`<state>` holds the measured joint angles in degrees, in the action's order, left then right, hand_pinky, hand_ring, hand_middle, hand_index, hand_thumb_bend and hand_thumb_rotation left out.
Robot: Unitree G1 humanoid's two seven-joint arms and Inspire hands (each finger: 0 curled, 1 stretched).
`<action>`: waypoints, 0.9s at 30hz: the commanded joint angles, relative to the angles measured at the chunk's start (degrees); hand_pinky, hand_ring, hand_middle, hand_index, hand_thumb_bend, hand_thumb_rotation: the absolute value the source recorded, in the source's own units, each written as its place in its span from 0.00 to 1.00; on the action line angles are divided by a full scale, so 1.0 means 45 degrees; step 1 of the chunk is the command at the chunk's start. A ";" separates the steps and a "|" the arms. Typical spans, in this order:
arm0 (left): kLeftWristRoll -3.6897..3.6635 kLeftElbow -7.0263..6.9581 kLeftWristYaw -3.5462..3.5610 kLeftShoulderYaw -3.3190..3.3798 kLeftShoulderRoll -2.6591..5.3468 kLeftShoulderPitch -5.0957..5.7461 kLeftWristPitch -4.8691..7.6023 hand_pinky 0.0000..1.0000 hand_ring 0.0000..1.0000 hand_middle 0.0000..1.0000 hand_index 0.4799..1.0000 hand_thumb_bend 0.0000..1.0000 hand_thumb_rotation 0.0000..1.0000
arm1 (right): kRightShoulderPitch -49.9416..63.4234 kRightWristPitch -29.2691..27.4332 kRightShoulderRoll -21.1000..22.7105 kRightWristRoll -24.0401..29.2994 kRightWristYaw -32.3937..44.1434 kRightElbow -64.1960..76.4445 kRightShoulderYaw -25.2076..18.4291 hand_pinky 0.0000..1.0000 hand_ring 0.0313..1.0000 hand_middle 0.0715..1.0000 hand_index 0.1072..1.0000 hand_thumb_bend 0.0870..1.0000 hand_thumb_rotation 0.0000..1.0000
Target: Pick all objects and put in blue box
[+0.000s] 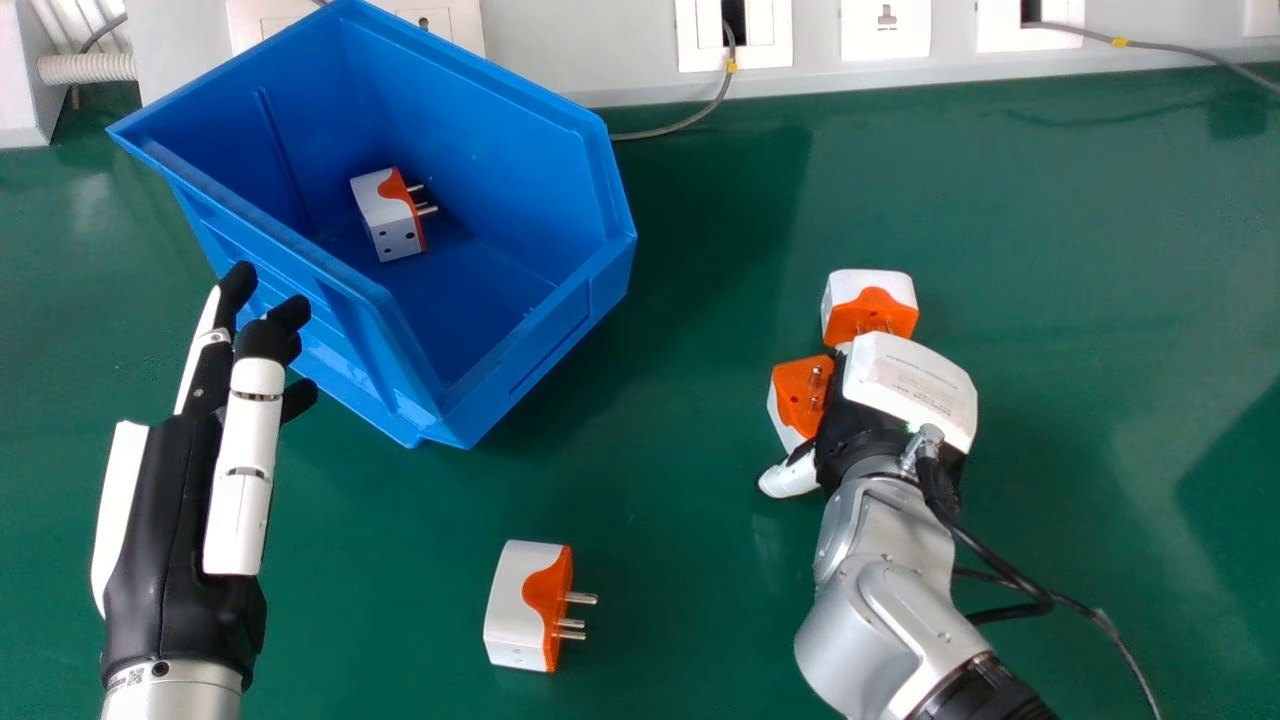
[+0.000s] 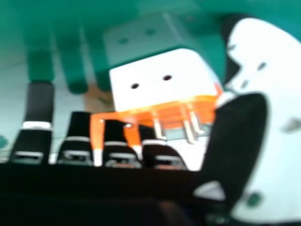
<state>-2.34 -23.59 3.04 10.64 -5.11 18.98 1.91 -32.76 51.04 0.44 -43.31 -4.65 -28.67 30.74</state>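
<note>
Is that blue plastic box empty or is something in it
Not empty. In the blue box, a white and orange plug adapter lies, metal pins pointing right in the head view.

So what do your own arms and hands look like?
Left hand: black, white-panelled, with black fingertips; silver forearm with a small printed code. Right hand: black and white, a rounded white cover on its back. Right arm: silver, rounded joints, dark cables alongside.

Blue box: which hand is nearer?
Left. The left hand has its fingertips right at the near-left side of the blue box; the right hand is well off to the box's right, over the table beside a plug adapter.
</note>
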 commanded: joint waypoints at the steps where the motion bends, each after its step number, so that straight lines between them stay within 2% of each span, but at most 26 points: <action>1: 0.0015 -0.0386 0.0004 -0.0015 -0.0042 0.0034 0.0187 0.88 0.93 0.91 0.92 0.47 1.00 | -0.0007 -0.0587 -0.0475 0.0383 0.0297 -0.0129 0.0208 0.82 0.90 0.93 0.84 0.49 0.22; 7: 0.0008 -0.0393 -0.0017 -0.0051 -0.0019 0.0049 0.0200 0.88 0.93 0.91 0.92 0.47 1.00 | -0.0004 -0.0642 -0.0455 0.0319 0.0352 0.0001 0.0245 0.81 0.89 0.92 0.83 0.50 0.19; 15: 0.0063 -0.0372 -0.0050 -0.0117 0.0016 0.0038 0.0277 0.88 0.93 0.91 0.93 0.46 1.00 | -0.0044 -0.0954 -0.0349 0.0307 0.0358 -0.0076 0.0305 0.81 0.88 0.91 0.82 0.51 0.21; 20: 0.0097 -0.0345 -0.0085 -0.0127 0.0026 0.0046 0.0303 0.88 0.93 0.91 0.93 0.46 1.00 | -0.0099 -0.1055 -0.0272 0.0226 0.0416 0.0000 0.0336 0.80 0.87 0.90 0.82 0.49 0.18; 27: 0.0124 -0.0365 -0.0143 -0.0145 0.0023 0.0023 0.0239 0.87 0.93 0.91 0.93 0.47 1.00 | -0.0175 -0.1385 -0.0275 0.0204 0.0263 -0.0202 0.0312 0.79 0.87 0.90 0.81 0.49 0.22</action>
<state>-2.21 -23.80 2.66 10.04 -5.05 19.08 1.93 -33.01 47.36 0.66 -43.36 -4.27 -29.34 31.11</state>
